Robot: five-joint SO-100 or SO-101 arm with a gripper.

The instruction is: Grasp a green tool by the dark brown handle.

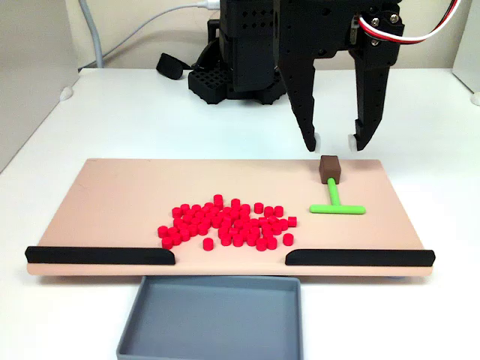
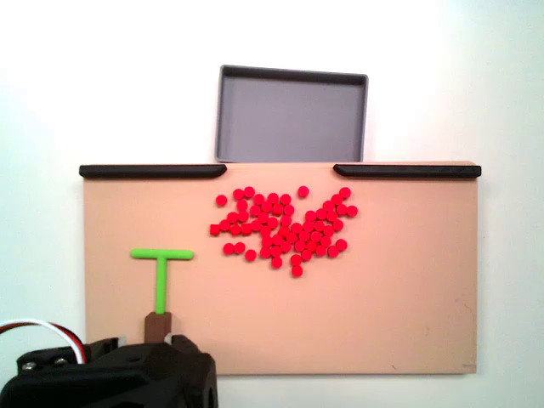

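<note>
A grey tray (image 1: 214,319) sits empty on the white bench (image 1: 150,112), touching the near edge of a tan board (image 1: 112,195). Two black strips (image 1: 101,256) line that edge. Red beads (image 1: 225,223) lie clustered mid-board. To their right in this fixed view lies the green tool (image 1: 336,204), its brown handle (image 1: 330,169) pointing toward the arm. The end effector (image 1: 331,142) hangs just above the handle, fingers partly open, wider than the handle, holding nothing. In the other fixed view, the handle (image 2: 158,325) sits between the fingertips (image 2: 179,341).
</note>
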